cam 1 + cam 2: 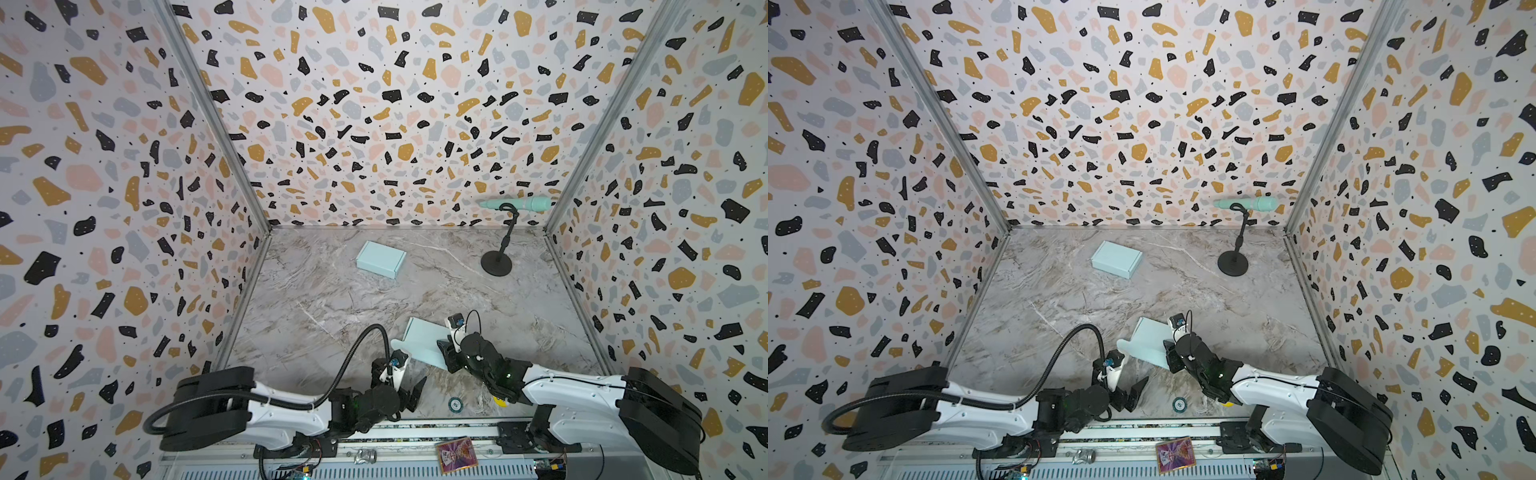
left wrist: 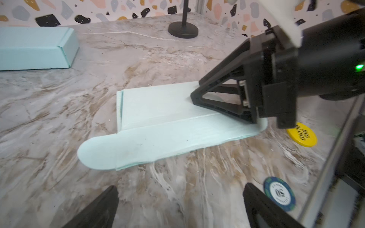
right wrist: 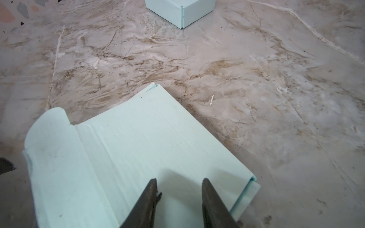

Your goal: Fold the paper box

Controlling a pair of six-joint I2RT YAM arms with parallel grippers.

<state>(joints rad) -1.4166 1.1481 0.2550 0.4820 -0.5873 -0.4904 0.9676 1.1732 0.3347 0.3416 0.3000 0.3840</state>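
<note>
**Mint-green paper box partly folded under the right tool**

Reference landmark: the paper box (image 1: 424, 340), which lies partly folded on the marble tabletop (image 1: 332, 299).

1. Right arm: stretched low from its base, with the wrist pitched down over the paper box. The right gripper (image 3: 179, 180) has its jaws partly spread, and nothing sits between them.
2. Left arm: stretched low, with the wrist turned toward the paper box. The left gripper (image 2: 180, 187) is spread wide, near the rounded flap (image 2: 102, 152) and apart from it.
3. Beyond the paper box, well apart from it, stands a folded box (image 1: 380, 258).

View differences:
- The left wrist view shows a right fingertip (image 2: 195, 96) touching the top panel beside the crease. In both top views the arm hides this contact.
- The left wrist view also shows a yellow chip (image 2: 302, 134) just beside the paper box, and a blue chip (image 2: 279, 193) near it.
</note>
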